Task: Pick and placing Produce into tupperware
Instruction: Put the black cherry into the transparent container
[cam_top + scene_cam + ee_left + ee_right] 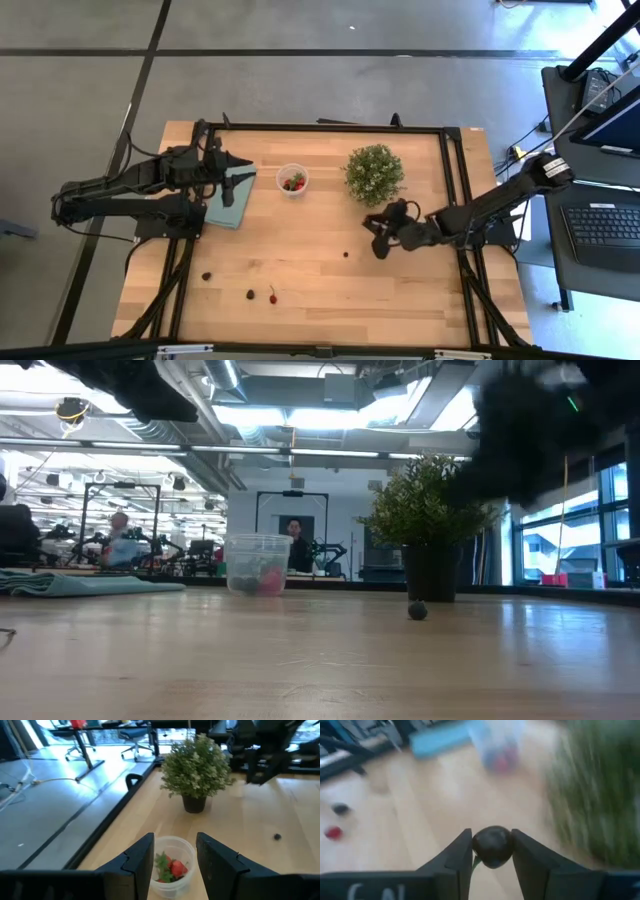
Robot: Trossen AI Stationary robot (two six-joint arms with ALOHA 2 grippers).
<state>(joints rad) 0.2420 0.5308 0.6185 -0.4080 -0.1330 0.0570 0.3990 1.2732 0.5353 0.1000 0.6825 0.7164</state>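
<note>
Right gripper [491, 851] is clamping a dark round berry [492, 846] between its two fingers; in the high view it is sitting right of centre, just below the bushy potted plant [374, 172]. Left gripper [175, 857] is hovering at the left of the frame over the teal mat [229, 203], its fingers standing apart and empty, framing the tupperware in the left wrist view. The clear tupperware [292, 180] is standing on the wooden counter [320, 290] between mat and plant, holding red strawberry pieces [178, 868] with green bits. Loose produce is lying on the counter: one small dark berry [346, 254] near centre, two dark pieces [206, 276] and a red one [273, 297] at lower left.
</note>
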